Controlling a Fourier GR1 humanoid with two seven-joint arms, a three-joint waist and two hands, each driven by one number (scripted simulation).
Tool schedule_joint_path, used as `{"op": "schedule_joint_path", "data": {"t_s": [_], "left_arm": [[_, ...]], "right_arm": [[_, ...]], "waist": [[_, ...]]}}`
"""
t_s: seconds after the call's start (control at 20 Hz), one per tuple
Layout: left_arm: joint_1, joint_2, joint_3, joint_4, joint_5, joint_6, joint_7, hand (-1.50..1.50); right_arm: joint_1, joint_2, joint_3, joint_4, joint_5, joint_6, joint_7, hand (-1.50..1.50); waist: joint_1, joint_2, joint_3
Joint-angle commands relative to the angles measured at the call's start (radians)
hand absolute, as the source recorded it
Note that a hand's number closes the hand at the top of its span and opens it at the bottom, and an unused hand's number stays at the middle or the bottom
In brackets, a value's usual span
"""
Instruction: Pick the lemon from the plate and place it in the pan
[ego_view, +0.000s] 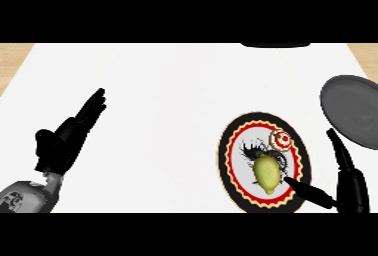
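Right hand (347, 182) comes in at the counter's near right corner, its fingers straight and spread: the thumb (310, 192) reaches left over the plate's near right rim, its tip just beside the lemon, while a long finger (339, 147) points toward the far edge, between plate and pan. It holds nothing. Left hand (65, 140) rests near the counter's left edge, fingers straight and together, pointing up and away, well apart from everything else. The lemon (267, 172) lies on the plate (232, 150), in its near half, long axis running near to far. This plate has a black, red and yellow rim. Farther back, at the counter's (162, 90) right edge, sits the grey pan (353, 110).
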Motion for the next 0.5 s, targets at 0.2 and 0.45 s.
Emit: {"op": "schedule_joint_path", "data": {"t_s": [0.2, 0.45], "left_arm": [[-0.035, -0.018, -0.008, 0.002, -0.020, -0.003, 0.030, 0.00], [-0.021, -0.033, -0.010, -0.001, -0.031, 0.000, 0.021, 0.00]], "right_arm": [[0.005, -0.181, 0.136, -0.186, 0.250, 0.279, 0.516, -1.50], [-0.110, -0.186, 0.239, -0.320, 0.259, 0.555, 0.841, -1.50]], "waist": [[0.013, 0.004, -0.006], [0.030, 0.002, -0.004]]}}
